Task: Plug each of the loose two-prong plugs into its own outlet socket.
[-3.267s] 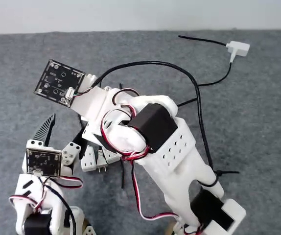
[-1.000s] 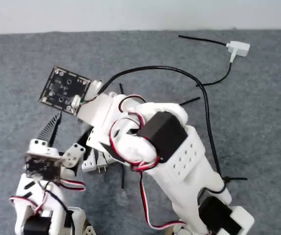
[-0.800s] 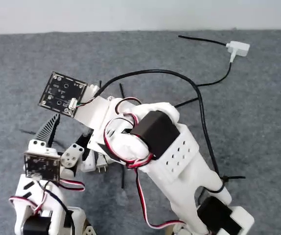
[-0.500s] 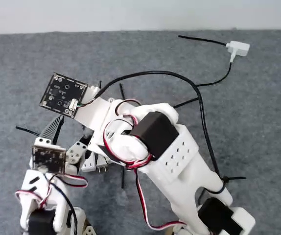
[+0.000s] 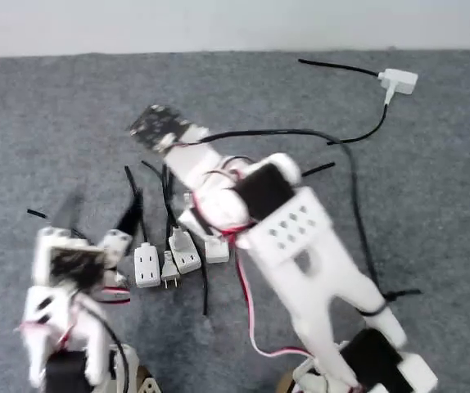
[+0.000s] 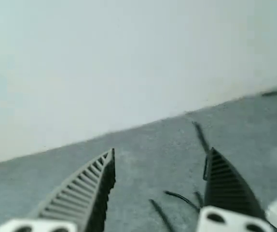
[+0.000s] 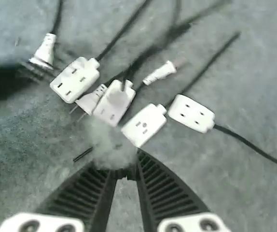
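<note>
Several white outlet sockets and plugs lie in a cluster on the grey mat. In the right wrist view a two-slot socket [image 7: 75,79], a two-prong plug [image 7: 87,104], a socket [image 7: 143,124] and a corded socket [image 7: 191,113] lie just beyond my right gripper [image 7: 125,166], which is shut with nothing in it. From above, the cluster shows as a socket [image 5: 146,266], a pronged plug [image 5: 169,270] and two more white pieces [image 5: 186,252] beside the right arm [image 5: 284,229]. My left gripper [image 6: 161,153] is open and holds nothing, raised to the left of the cluster, facing the wall.
Another white plug [image 5: 399,80] on a black cord lies at the far right corner. Black cords [image 5: 350,164] loop across the mat around the right arm. Black cords lie near the sockets. The pale wall bounds the mat at the back.
The right arm has swung to the right and away, uncovering the sockets and plugs. The left arm has barely moved; its gripper stays open.
</note>
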`<state>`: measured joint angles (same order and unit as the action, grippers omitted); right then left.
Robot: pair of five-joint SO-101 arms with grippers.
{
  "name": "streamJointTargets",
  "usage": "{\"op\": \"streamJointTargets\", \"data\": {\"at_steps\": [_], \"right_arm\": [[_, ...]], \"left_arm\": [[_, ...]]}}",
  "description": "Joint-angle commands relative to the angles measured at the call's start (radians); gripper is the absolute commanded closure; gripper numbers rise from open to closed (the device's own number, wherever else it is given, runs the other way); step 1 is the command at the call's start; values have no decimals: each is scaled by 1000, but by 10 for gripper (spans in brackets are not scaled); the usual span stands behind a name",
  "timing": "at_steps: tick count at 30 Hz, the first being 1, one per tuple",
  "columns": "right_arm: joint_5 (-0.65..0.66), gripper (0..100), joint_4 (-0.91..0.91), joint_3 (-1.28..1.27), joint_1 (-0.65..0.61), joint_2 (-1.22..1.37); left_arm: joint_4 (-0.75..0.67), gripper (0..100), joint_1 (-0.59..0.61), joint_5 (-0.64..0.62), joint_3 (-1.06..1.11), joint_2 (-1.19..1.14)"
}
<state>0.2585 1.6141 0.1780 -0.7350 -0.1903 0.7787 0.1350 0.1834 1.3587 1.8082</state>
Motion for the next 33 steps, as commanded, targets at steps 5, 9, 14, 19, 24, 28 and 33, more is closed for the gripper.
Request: {"op": "streamJointTargets", "data": {"at_steps": [5, 9, 14, 19, 24, 28, 33], "right_arm": [[-26, 990, 91, 20, 31, -329], [-28, 987, 151, -21, 47, -403], [-95, 975, 182, -118, 156, -475], [-100, 824, 182, -238, 177, -639], [-103, 829, 163, -456, 177, -788], [-104, 890, 39, -700, 177, -880], [-94, 942, -120, -861, 180, -954]], "left_arm": [[319, 702, 121, 78, -426, 6], [328, 702, 127, 78, -343, 5], [393, 702, 172, 72, -294, 11], [488, 702, 230, 11, -348, 11], [454, 702, 230, 8, -286, 11], [454, 702, 235, 5, -265, 11], [402, 702, 235, 3, -194, 11]]}}
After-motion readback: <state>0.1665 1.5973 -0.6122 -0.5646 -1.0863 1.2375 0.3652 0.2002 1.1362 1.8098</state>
